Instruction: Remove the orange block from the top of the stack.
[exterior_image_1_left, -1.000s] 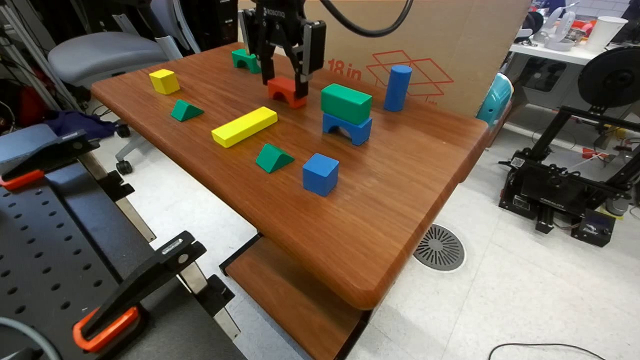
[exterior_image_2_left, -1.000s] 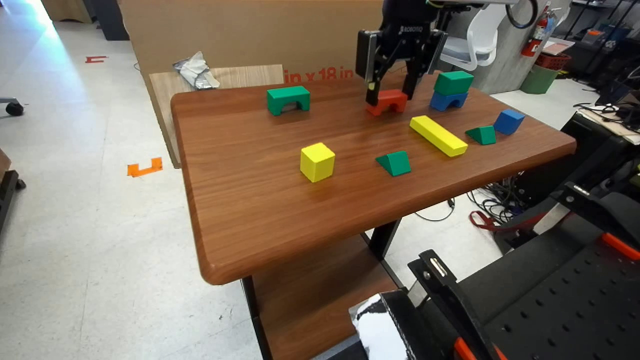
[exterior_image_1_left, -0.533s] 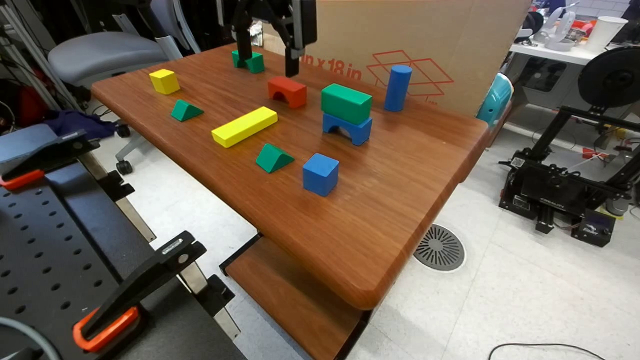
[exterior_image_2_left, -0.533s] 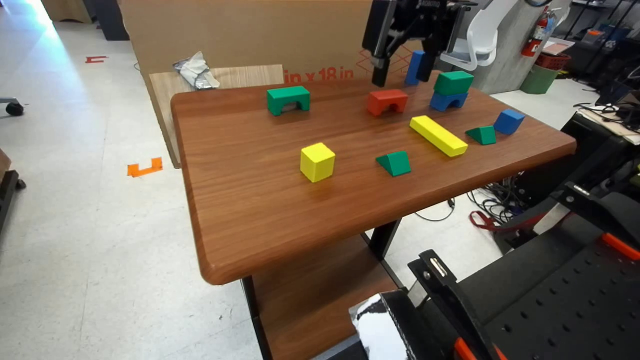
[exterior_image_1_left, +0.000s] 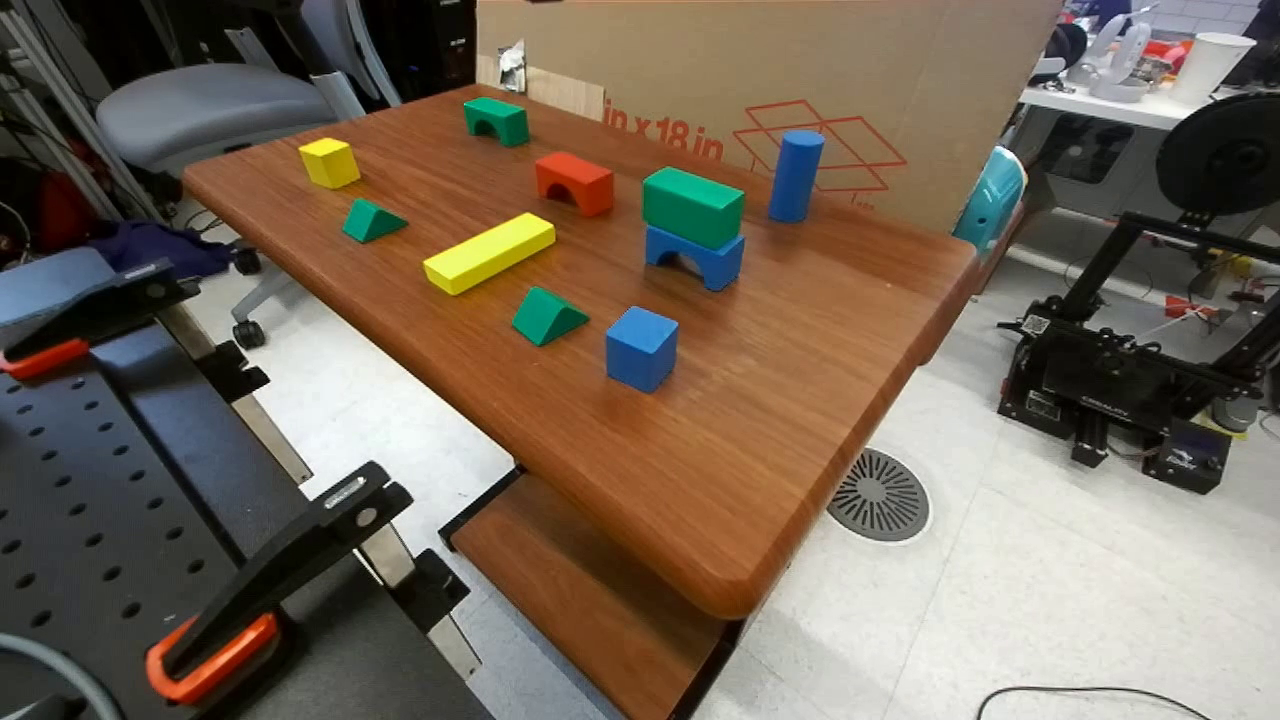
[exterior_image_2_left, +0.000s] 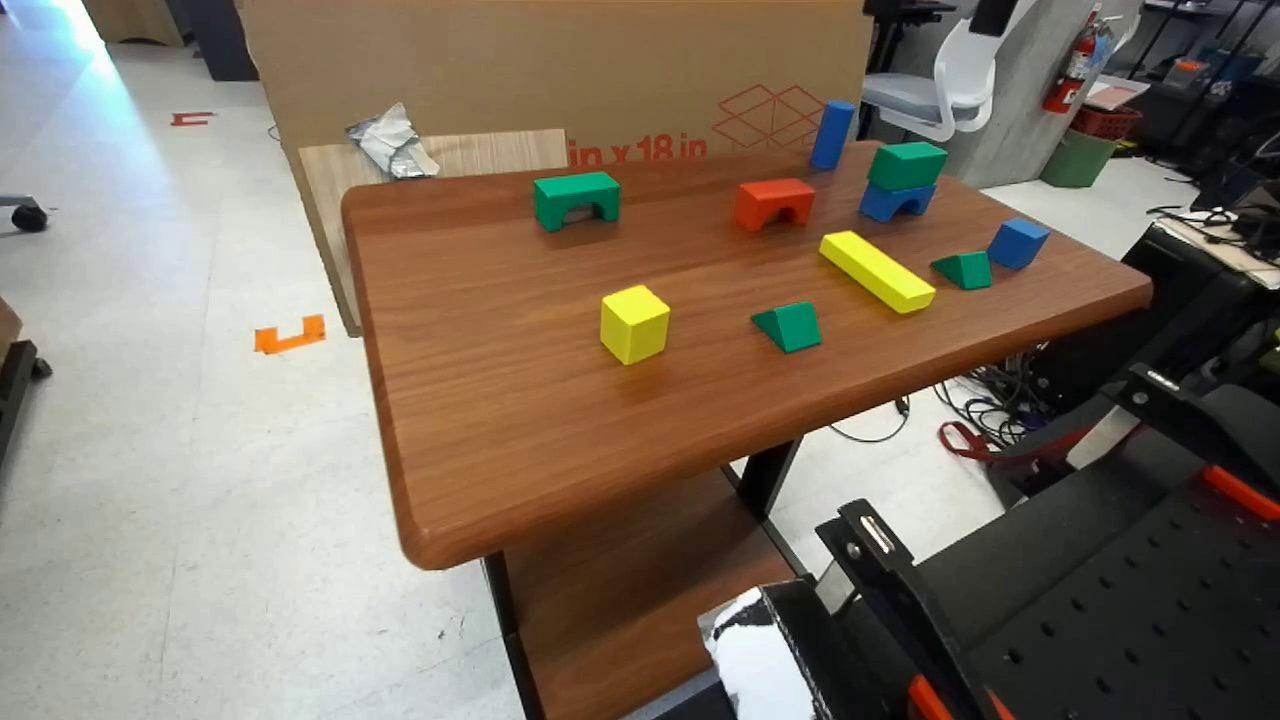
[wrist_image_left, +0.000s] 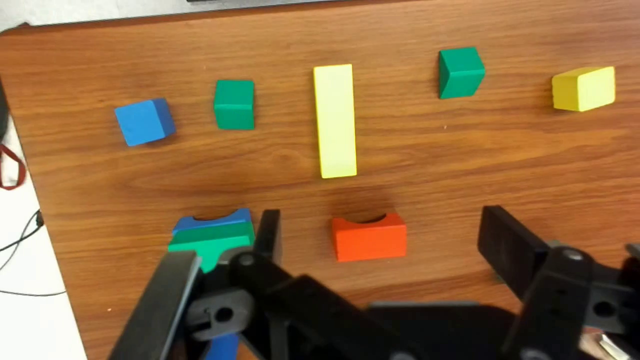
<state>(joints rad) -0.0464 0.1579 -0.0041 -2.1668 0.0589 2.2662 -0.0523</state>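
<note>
The orange block (exterior_image_1_left: 575, 183) is an orange-red arch block that rests flat on the table, apart from the stack; it also shows in an exterior view (exterior_image_2_left: 775, 204) and in the wrist view (wrist_image_left: 371, 240). The stack is a green rectangular block (exterior_image_1_left: 693, 207) on a blue arch block (exterior_image_1_left: 694, 256); in the wrist view its green block (wrist_image_left: 214, 242) is partly hidden by a finger. My gripper (wrist_image_left: 381, 217) is open and empty, high above the table, with the orange block below between its fingers. The exterior views hardly show the gripper.
On the table (exterior_image_1_left: 800, 400) stand a blue cylinder (exterior_image_1_left: 796, 177), a blue cube (exterior_image_1_left: 641, 349), a long yellow bar (exterior_image_1_left: 489, 254), two green triangular blocks, a yellow cube (exterior_image_1_left: 328, 163) and a green arch (exterior_image_1_left: 496, 121). A large cardboard box (exterior_image_2_left: 600, 70) stands behind the table.
My gripper was around the orange block with its fingers low, then rose away from it and out of the exterior views. The orange block stayed on the table.
</note>
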